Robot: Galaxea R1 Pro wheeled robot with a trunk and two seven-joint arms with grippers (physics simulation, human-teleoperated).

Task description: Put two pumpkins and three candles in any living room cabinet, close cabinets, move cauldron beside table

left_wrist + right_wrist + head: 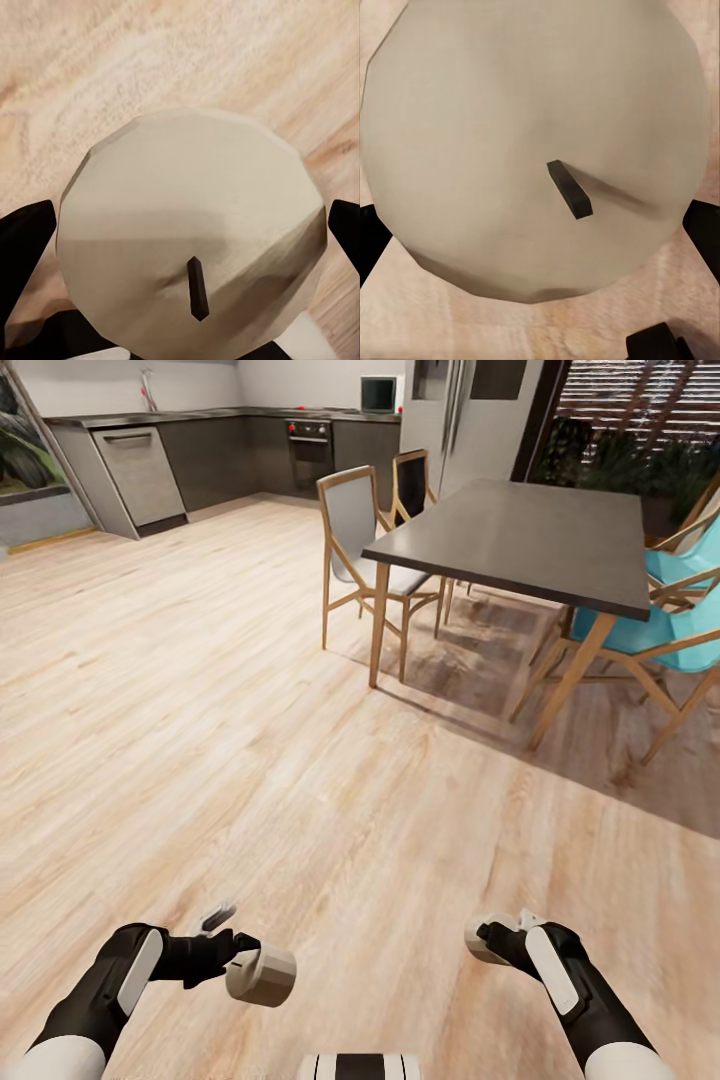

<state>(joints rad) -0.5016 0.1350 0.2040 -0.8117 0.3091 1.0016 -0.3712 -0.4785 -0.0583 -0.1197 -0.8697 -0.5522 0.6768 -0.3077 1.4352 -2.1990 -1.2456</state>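
Candle in right gripper (497, 938): largely concealed behind the wrist in the head view. Turquoise chairs (668, 628): cut off at the frame's edge. Left gripper fingers (24, 247): seen only partly, masked by the candle (193, 247).

candles (262, 976) beige, wick black | floor (200, 740) pale woodgrain | table (520, 535) dark grey | chairs (690, 600) teal

Head camera high over floor (250, 740), wrist cameras close above candles (191, 240)

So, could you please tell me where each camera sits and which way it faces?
Head view: from the robot's head, down over wooden floor toward a dining table; both arms show, left tool and right tool.
Left wrist view: along the fingers onto a candle.
Right wrist view: onto a second candle.
Shared: floor, candles.
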